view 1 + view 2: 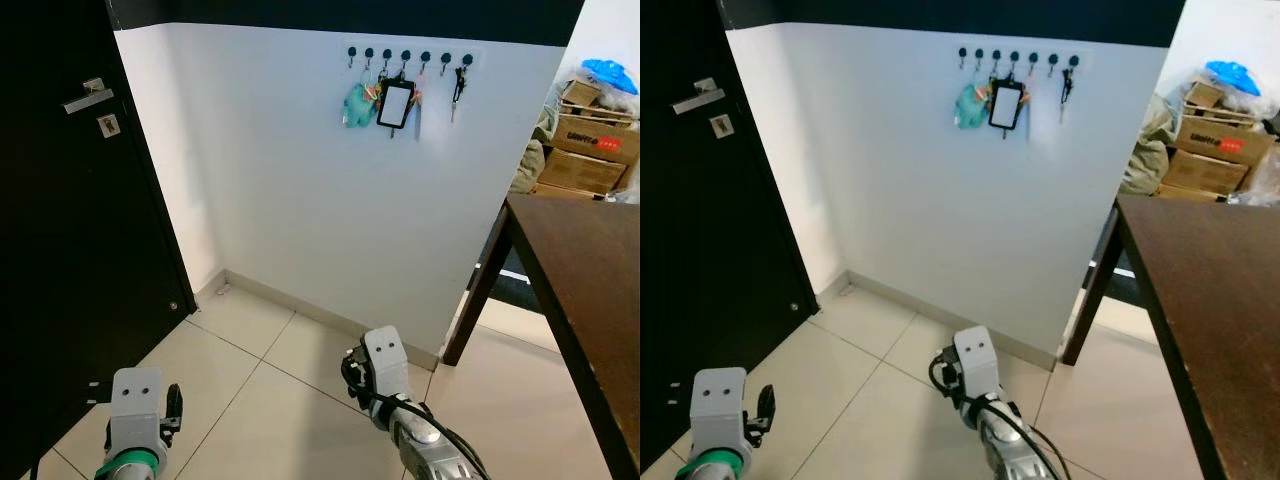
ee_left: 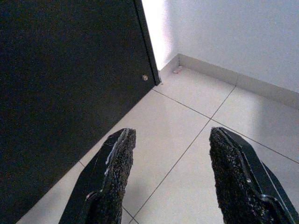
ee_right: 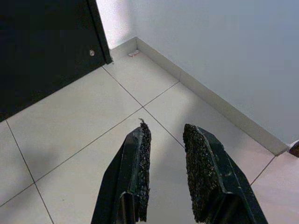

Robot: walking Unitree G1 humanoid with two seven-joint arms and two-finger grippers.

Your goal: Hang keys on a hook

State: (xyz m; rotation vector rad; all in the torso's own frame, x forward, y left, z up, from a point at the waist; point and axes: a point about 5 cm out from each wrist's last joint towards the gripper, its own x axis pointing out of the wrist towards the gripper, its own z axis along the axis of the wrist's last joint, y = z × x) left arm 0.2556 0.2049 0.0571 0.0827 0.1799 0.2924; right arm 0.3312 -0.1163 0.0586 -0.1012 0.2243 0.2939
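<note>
Left eye view showed a white wall (image 1: 300, 180) with a row of seven black hooks (image 1: 406, 56) near its top edge. Things hung straight down from the hooks, long axes vertical: a teal soft toy (image 1: 358, 105), a black-framed card holder (image 1: 395, 104) beside it, a pale strap (image 1: 418, 112) next, and a small dark set of keys (image 1: 458, 88) under the hook nearest the row's right end, hanging clear of the rest. The hook just left of the keys looked bare; which hook held the toy was too small to tell. A black door (image 1: 70, 230) with a metal handle (image 1: 88, 96) stood at the wall's left corner. A dark wooden table (image 1: 585, 270) ran along the right, its near corner close to the wall's right edge. Cardboard boxes (image 1: 590, 135) were stacked beyond it, three or so, a blue bag (image 1: 610, 72) on top; contents not visible. Left gripper (image 2: 170, 179) hung low over the tiled floor (image 1: 270, 400) near the door, fingers wide apart, holding nothing. Right gripper (image 3: 166, 175) hung low over the tiles near the skirting, fingers parted by a narrow gap, nothing between them.
</note>
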